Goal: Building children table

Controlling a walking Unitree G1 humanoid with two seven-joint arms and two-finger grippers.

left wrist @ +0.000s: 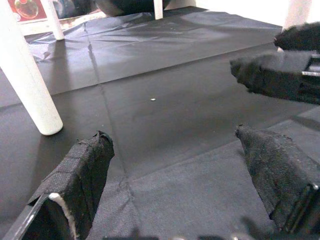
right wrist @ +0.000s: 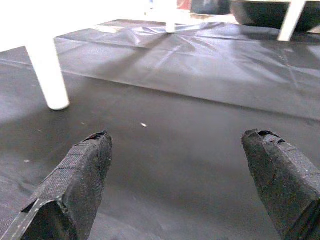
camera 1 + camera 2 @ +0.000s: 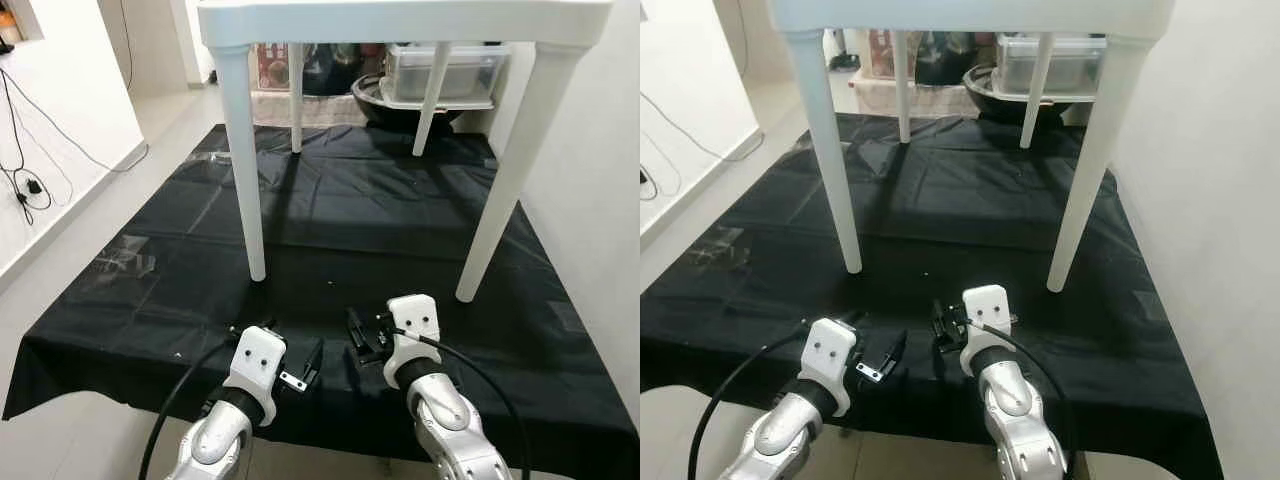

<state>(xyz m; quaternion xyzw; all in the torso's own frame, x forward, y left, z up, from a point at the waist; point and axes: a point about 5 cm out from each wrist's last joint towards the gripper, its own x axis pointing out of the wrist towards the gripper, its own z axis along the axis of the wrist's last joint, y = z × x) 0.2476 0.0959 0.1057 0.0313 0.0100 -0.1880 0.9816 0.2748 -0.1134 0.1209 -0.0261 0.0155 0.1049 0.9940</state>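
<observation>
below, both claws, left [image 3: 300, 368] and right [image 3: 362, 338], gape empty before the upright white table [image 3: 400, 20].

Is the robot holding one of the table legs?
No, both the left pincer and right pincer hover open and empty over the black sheet.

Table top [image 3: 400, 20]: cut off by the upper edge, its surface out of sight.
Clear storage box [image 3: 440, 72]: behind the table, partly hidden by the far leg [image 3: 432, 85]; contents too blurred to tell.
Dark basin [image 3: 372, 95]: beside the box, rim only partly seen.
Black sheet [image 3: 330, 220]: its near right corner cut off.
Left gripper [image 3: 305, 365]: fingers hard to separate against the sheet.
</observation>
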